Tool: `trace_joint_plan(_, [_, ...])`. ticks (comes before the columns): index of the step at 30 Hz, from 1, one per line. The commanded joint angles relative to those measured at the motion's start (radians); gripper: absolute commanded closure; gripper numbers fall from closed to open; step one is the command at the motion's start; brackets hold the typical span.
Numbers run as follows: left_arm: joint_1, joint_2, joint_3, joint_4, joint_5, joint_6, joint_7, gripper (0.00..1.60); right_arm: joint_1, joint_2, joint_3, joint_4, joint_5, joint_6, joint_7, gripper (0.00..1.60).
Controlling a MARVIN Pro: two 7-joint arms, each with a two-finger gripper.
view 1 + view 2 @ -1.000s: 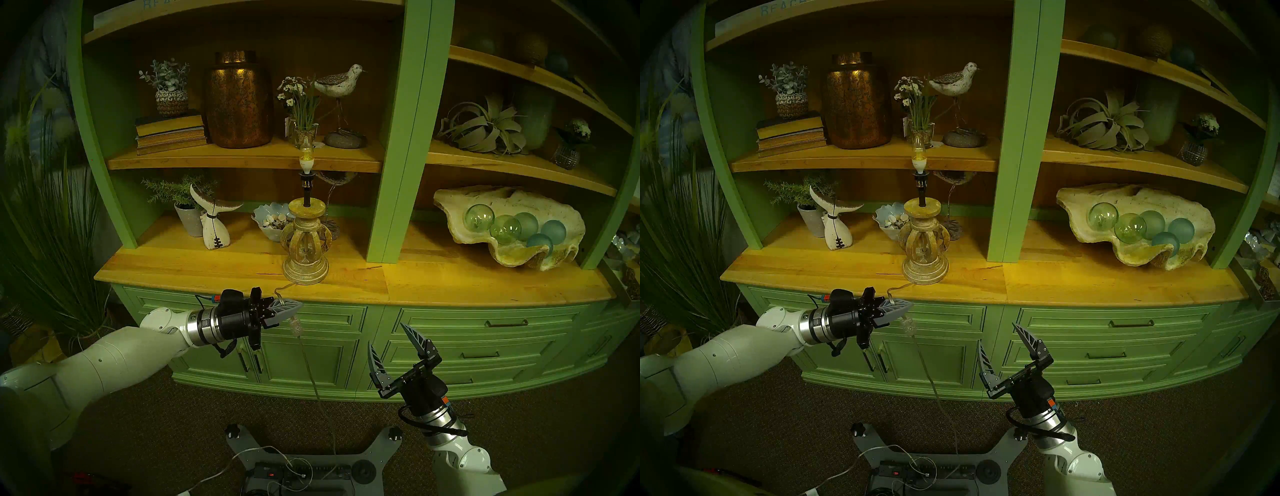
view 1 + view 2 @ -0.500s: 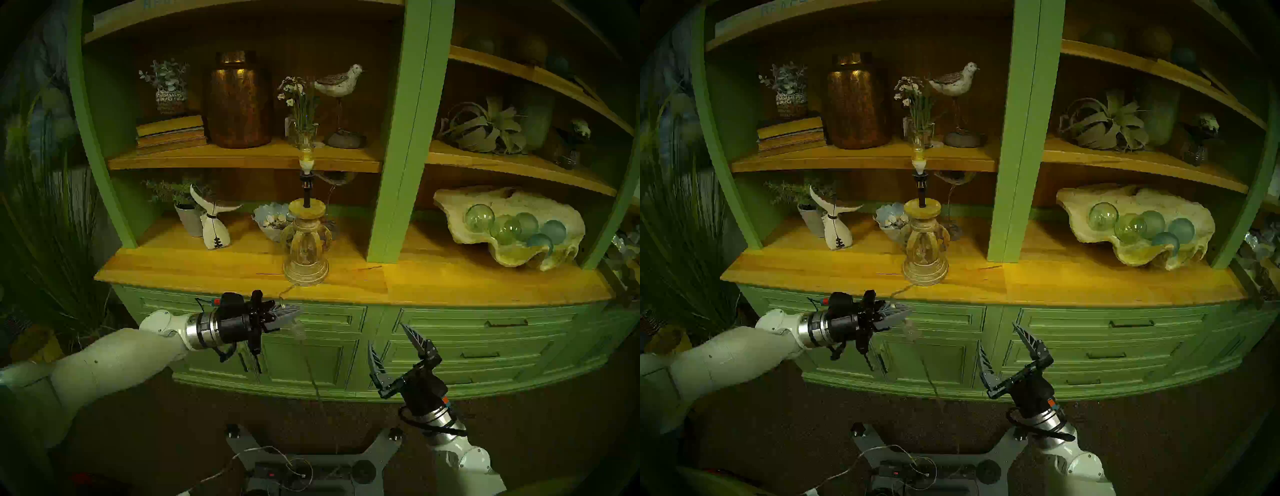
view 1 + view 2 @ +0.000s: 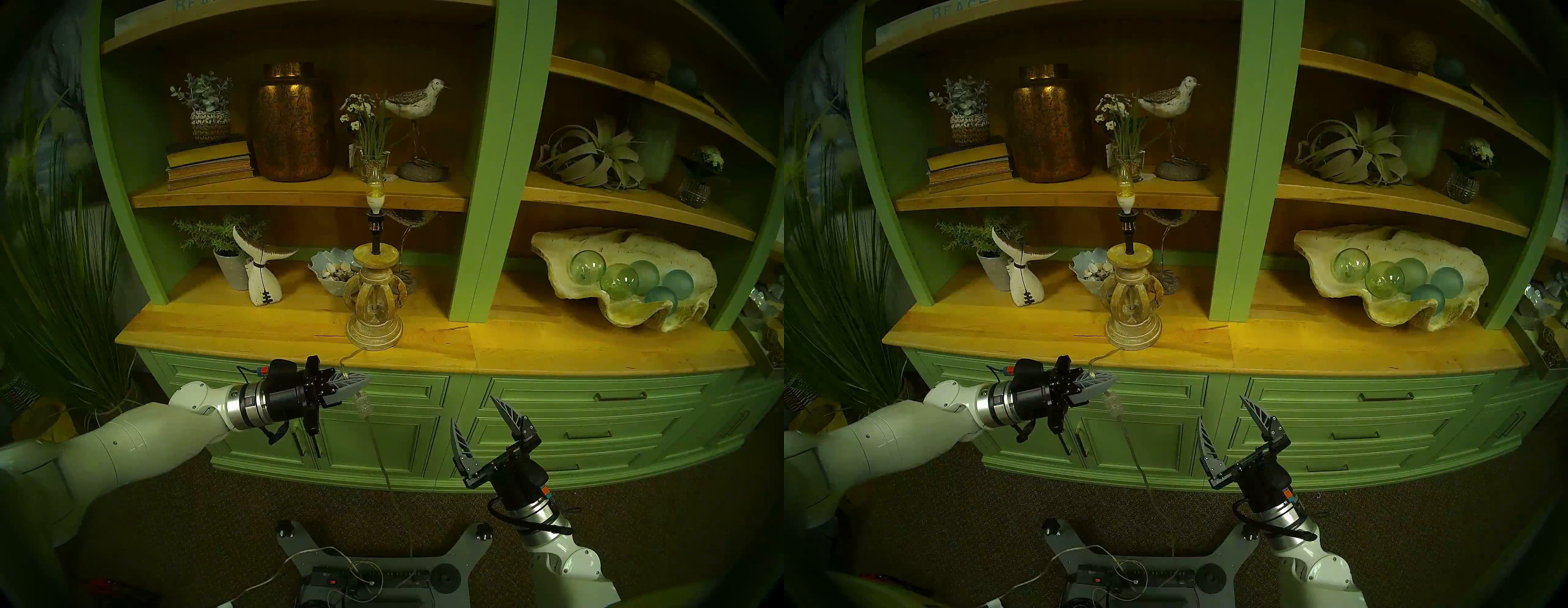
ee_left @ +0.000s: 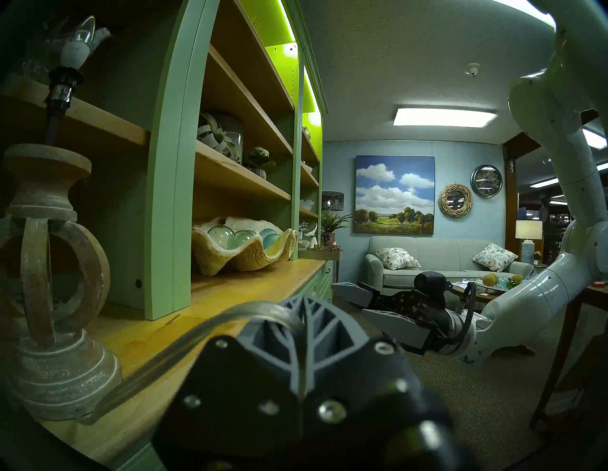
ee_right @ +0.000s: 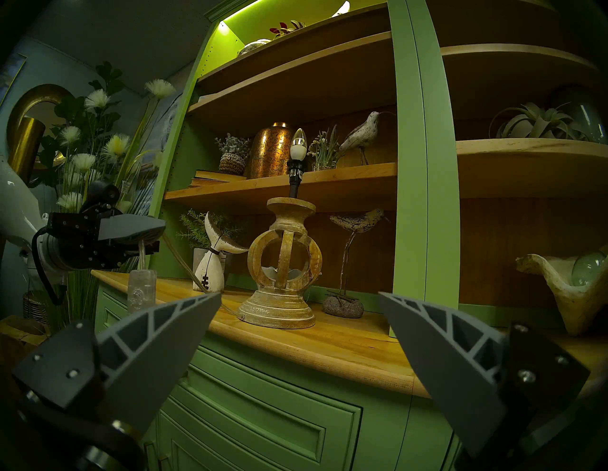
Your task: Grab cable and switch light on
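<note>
Two arms are present, one gripper each. At the left, the left gripper [image 3: 354, 381] points level toward the right in front of the green cabinet [image 3: 551, 407], its grey fingers pressed together on the cable [image 3: 344, 368], one clear cord. The cord runs from the foot of the lamp across the edge of the wooden counter [image 3: 254, 327], passes between the closed fingers, and drops to the floor. One clear inline switch [image 3: 364, 404] hangs on the cord just below the fingers. The light [image 3: 375, 187], one candle-shaped bulb with a white base, stands upright on a black stem above one carved wooden lamp base [image 3: 375, 305] on the counter, near its front edge and above the held cord. To the right, one large shell [image 3: 564, 271] on the counter holds five glass balls [image 3: 587, 268]. Lower right, the right gripper [image 3: 481, 429] points up and forward with its two fingers spread wide and nothing between them, well apart from the cord. The left wrist view alone shows the cord [image 4: 197, 335] lying flat over the closed fingers [image 4: 306, 329], and a sofa [image 4: 427, 263] and one painting [image 4: 394, 194] beyond. The right wrist view alone shows the switch [image 5: 141, 291] face on, hanging beneath the left gripper [image 5: 154, 230].
</note>
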Motion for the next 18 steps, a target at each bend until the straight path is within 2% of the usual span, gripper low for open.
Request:
trace_joint_plan(1, [-0.042, 0.001, 0.000, -0.024, -0.021, -0.016, -0.106, 1.60, 0.007, 0.002, -0.002, -0.026, 0.001, -0.006, 0.003, 0.00])
trace_joint_plan(2, [-0.044, -0.002, -0.002, -0.015, -0.029, -0.016, -0.135, 1.60, 0.007, 0.002, -0.002, -0.026, 0.001, -0.006, 0.003, 0.00])
trace_joint_plan(3, [-0.045, 0.004, 0.006, -0.028, -0.019, -0.019, -0.095, 1.60, 0.007, 0.002, -0.002, -0.026, 0.001, -0.006, 0.003, 0.00])
trace_joint_plan(4, [-0.046, 0.002, 0.005, -0.023, -0.024, -0.019, -0.110, 1.60, 0.007, 0.002, -0.002, -0.026, 0.001, -0.006, 0.003, 0.00])
trace_joint_plan(5, [-0.047, 0.006, 0.012, -0.029, -0.020, -0.022, -0.089, 1.60, 0.007, 0.002, -0.002, -0.026, 0.001, -0.006, 0.003, 0.00])
trace_joint_plan(7, [-0.050, 0.002, 0.010, -0.020, -0.029, -0.022, -0.121, 1.60, 0.007, 0.002, -0.002, -0.026, 0.001, -0.006, 0.003, 0.00])
trace_joint_plan(9, [-0.052, 0.008, 0.019, -0.029, -0.023, -0.026, -0.093, 1.60, 0.011, 0.009, -0.005, -0.027, 0.003, 0.005, 0.007, 0.00])
trace_joint_plan(18, [-0.055, 0.011, 0.028, -0.031, -0.018, -0.032, -0.078, 1.60, 0.079, 0.054, -0.087, -0.085, -0.031, 0.088, 0.078, 0.00])
